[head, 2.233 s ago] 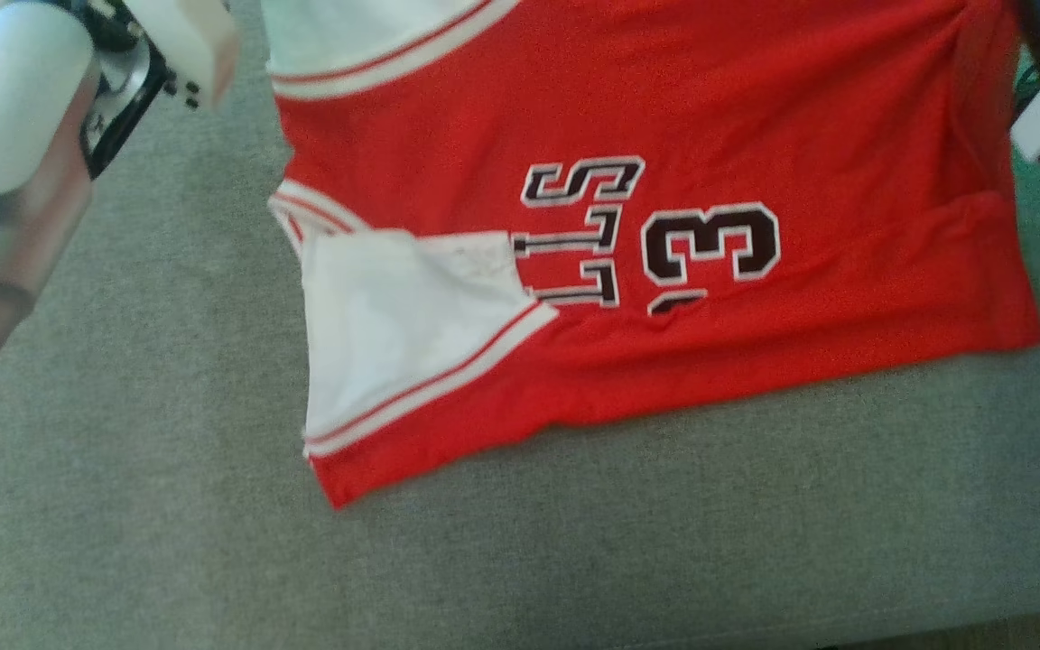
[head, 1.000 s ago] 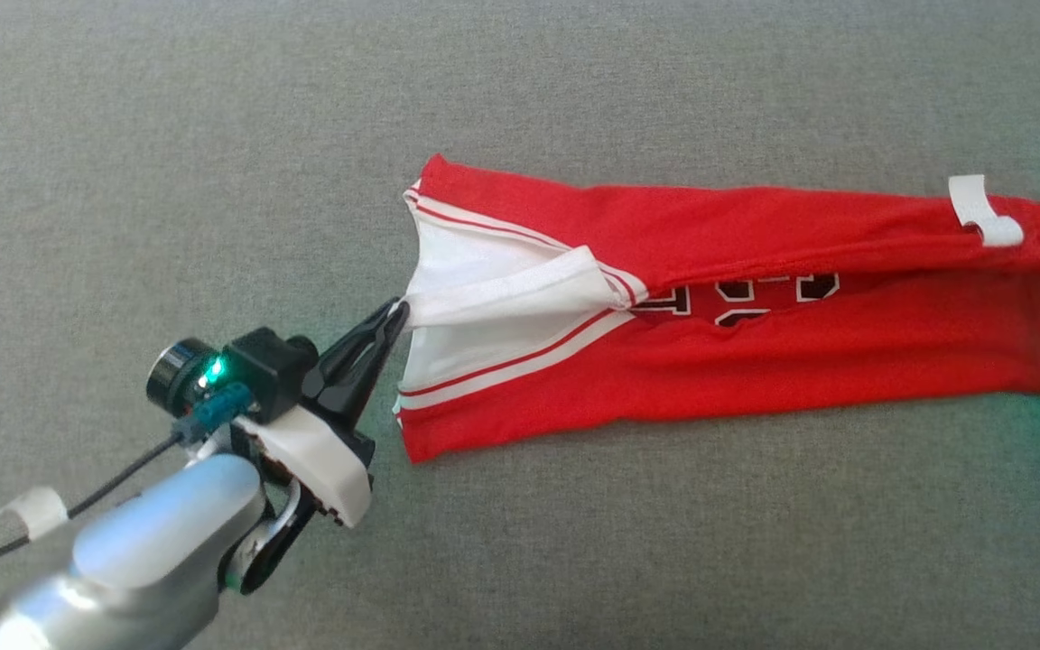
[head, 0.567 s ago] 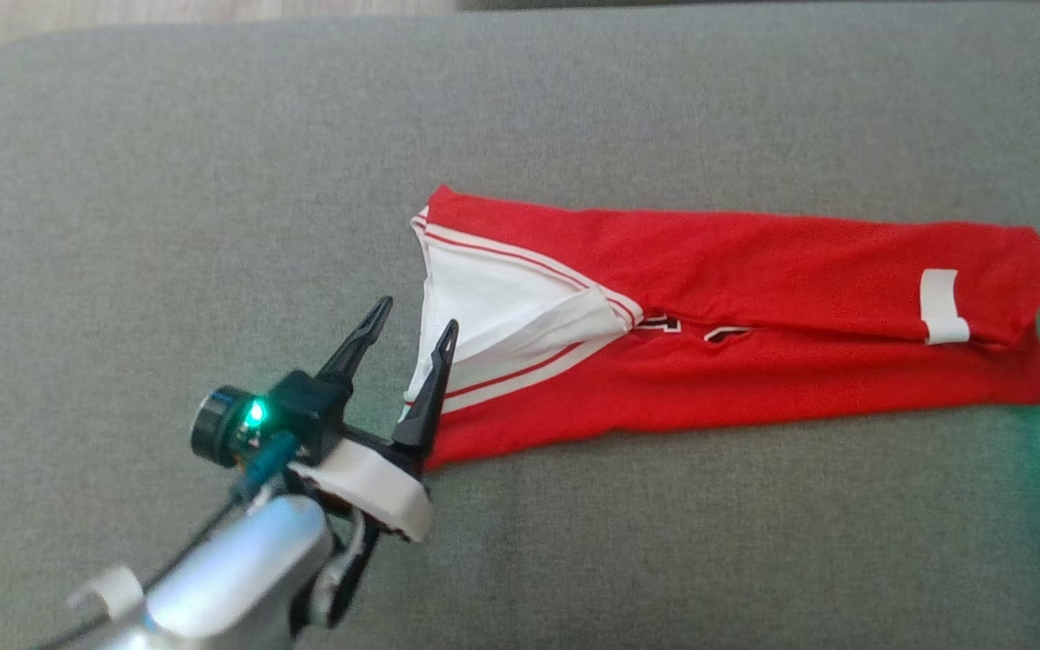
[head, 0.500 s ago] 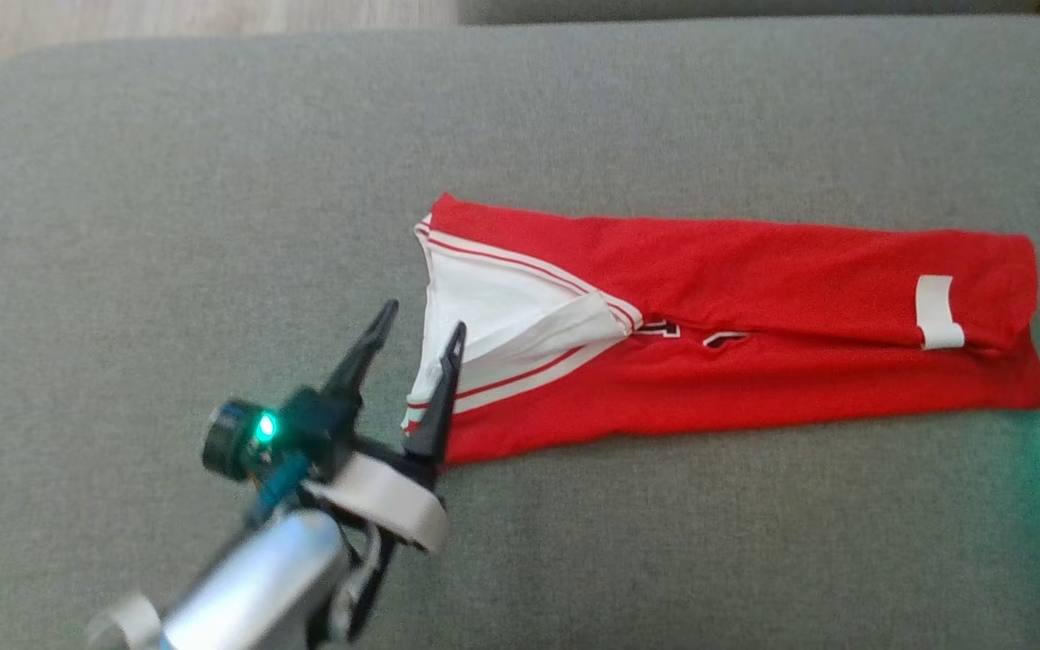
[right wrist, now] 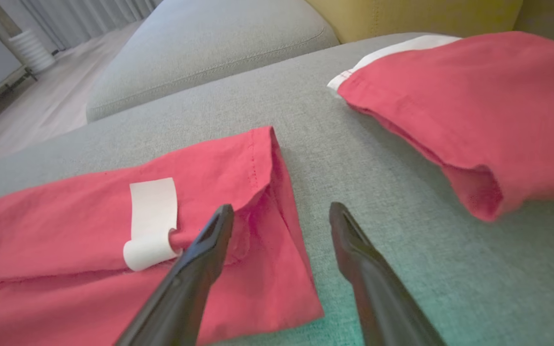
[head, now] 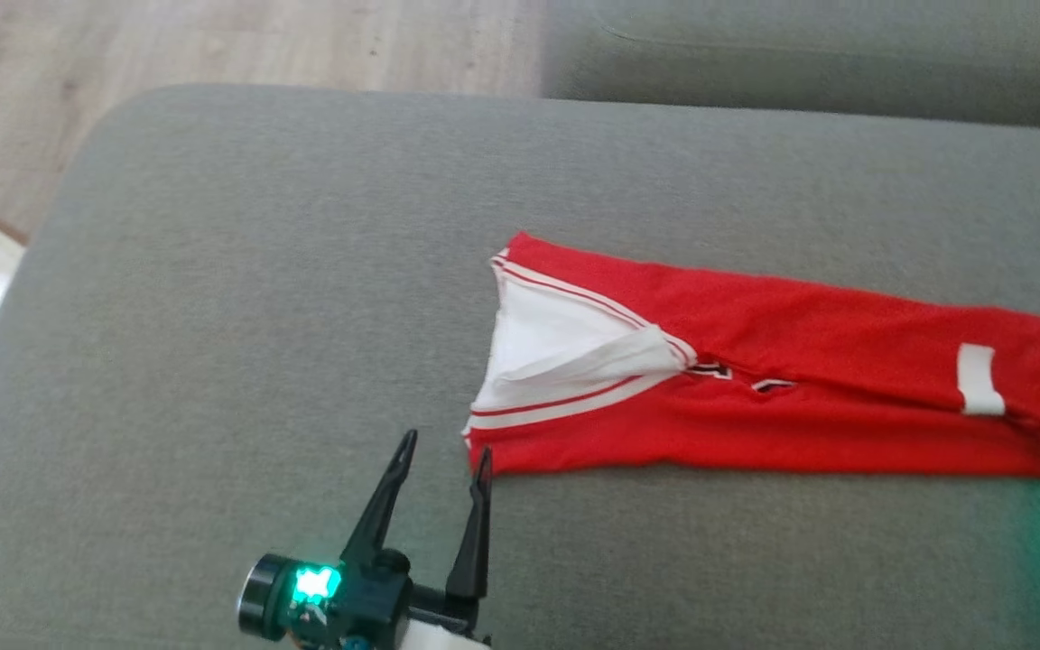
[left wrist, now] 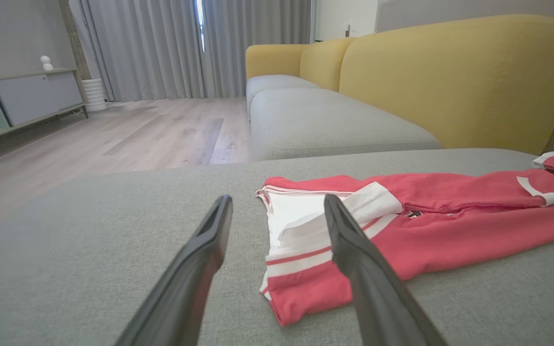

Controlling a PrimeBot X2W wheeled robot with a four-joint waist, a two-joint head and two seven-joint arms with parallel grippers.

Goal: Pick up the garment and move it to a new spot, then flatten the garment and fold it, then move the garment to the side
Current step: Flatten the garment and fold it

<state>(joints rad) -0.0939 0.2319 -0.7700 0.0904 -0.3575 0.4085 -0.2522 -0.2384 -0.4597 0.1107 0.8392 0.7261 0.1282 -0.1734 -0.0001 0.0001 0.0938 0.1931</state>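
Left gripper (head: 446, 444) let go, backed off garment (head: 800, 316).

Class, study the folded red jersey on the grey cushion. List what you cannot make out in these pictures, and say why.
- Jersey print: head view, mostly hidden under the folded-over top layer.
- Right gripper: head view, cut off by the right edge.
- Left gripper: head view, its base cut off by the bottom edge.
- Second red cloth: right wrist view, blurred and cut off by the right edge, so its kind is unclear.
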